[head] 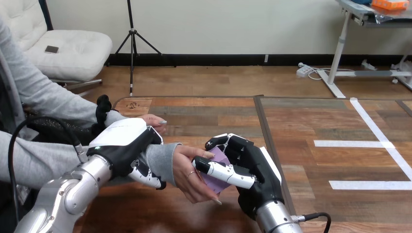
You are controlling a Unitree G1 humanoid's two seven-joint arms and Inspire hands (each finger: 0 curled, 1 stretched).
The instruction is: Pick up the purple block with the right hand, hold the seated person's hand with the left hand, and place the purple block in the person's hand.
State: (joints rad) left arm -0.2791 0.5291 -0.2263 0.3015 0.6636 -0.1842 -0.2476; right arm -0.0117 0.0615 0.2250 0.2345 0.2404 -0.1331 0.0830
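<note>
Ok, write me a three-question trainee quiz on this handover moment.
1. True or false: the right hand has its fingers curled on the purple block.
2. What does the left hand grip? A the purple block; B the person's wrist; C nothing.
3. Fill in: the block rests against the person's open ____.
Key: 1 true; 2 B; 3 hand, meaning the person's hand.

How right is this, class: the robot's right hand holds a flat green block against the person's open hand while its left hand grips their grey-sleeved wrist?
Wrong in one respect: the flat block is purple, not green. The head view shows the right hand holding it against the person's open hand, the left hand gripping the grey-sleeved wrist.
</note>
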